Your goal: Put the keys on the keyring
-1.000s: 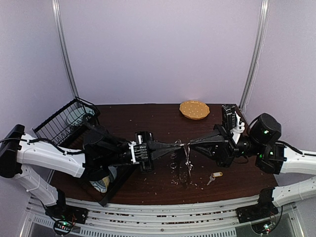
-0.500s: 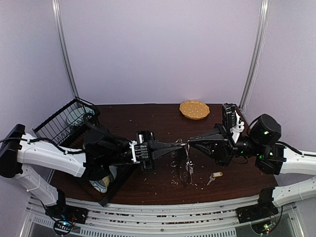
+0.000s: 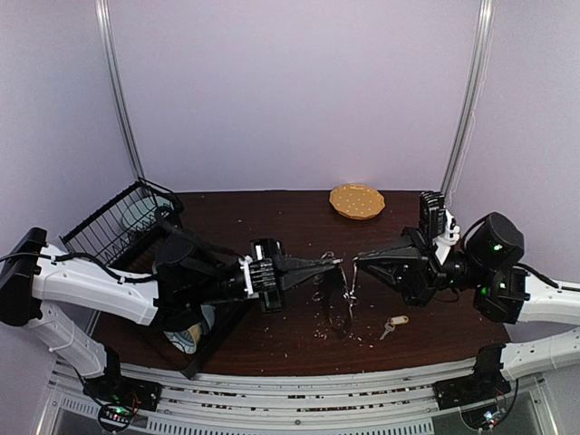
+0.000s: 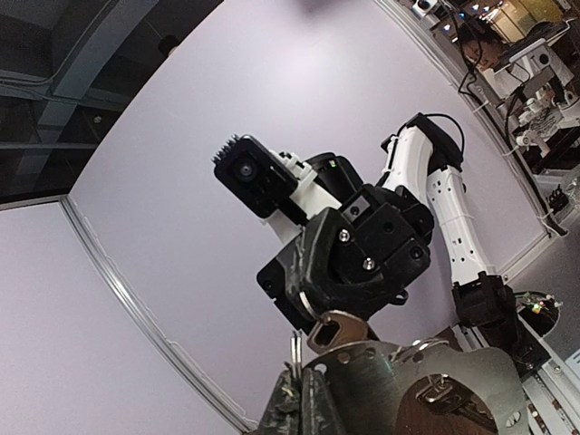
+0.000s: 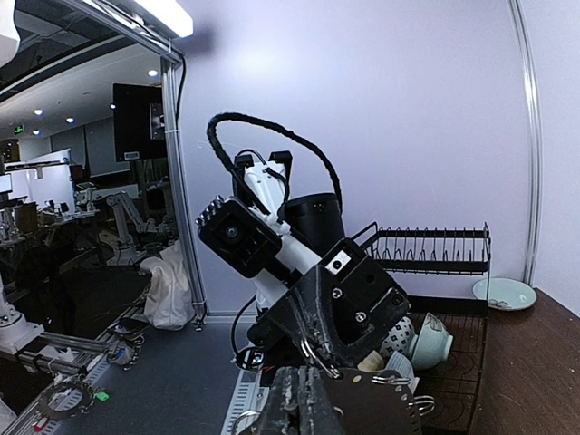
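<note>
Both arms meet above the table's middle. My left gripper [image 3: 335,264] is shut on a thin double-wire ring [image 4: 309,358] of the keyring, whose grey hole-edged plate [image 4: 444,381] hangs below the tips [image 3: 347,292]. Facing it, my right gripper [image 3: 357,261] is shut. In the left wrist view a silver key head [image 4: 343,328] sits at its fingertips [image 4: 313,294], seemingly pinched, with its blade hidden behind the plate. In the right wrist view my shut right gripper [image 5: 328,399] lies beside the plate [image 5: 489,403]. A key with a yellow tag [image 3: 392,324] lies on the table.
A round yellow-tan dotted disc [image 3: 356,201] lies at the back. A black wire dish rack [image 3: 122,222] with bowls [image 5: 426,340] stands at the left. Crumbs are scattered under the grippers, and small rings hang from the plate's edge.
My right gripper has drawn back to the right, opening a small gap between the two tips. The left arm has stayed put and the bundle still hangs between them.
</note>
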### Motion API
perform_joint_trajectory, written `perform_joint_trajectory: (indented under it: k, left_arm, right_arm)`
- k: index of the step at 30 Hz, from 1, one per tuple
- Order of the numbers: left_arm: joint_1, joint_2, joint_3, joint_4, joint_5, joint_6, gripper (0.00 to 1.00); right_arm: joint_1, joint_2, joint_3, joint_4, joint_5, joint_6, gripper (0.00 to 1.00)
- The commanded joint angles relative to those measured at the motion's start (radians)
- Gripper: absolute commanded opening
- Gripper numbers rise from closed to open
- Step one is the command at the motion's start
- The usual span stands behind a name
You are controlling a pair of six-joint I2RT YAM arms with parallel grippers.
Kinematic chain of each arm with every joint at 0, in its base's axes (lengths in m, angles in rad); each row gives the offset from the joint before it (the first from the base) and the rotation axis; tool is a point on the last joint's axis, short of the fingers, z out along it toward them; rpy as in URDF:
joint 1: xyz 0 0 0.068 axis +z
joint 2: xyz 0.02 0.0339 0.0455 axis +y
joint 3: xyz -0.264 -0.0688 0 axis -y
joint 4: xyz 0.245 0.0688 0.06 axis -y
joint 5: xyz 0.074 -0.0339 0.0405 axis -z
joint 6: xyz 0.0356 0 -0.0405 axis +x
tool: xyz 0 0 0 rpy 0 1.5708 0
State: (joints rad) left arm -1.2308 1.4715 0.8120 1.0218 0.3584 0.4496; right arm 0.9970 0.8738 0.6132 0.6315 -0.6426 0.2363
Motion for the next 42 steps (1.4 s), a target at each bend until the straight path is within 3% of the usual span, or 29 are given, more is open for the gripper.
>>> perform_joint_trajectory:
  k: [1,42]
  left_arm:
    - [-0.004,0.004,0.026,0.068,-0.012,-0.012,0.00]
    - [-0.010,0.010,0.056,-0.020,-0.014,-0.019,0.00]
  right_arm:
    - [-0.005,0.023,0.004,0.051,-0.049,0.023,0.00]
    - [-0.005,0.037,0.003,0.083,0.020,0.017,0.00]
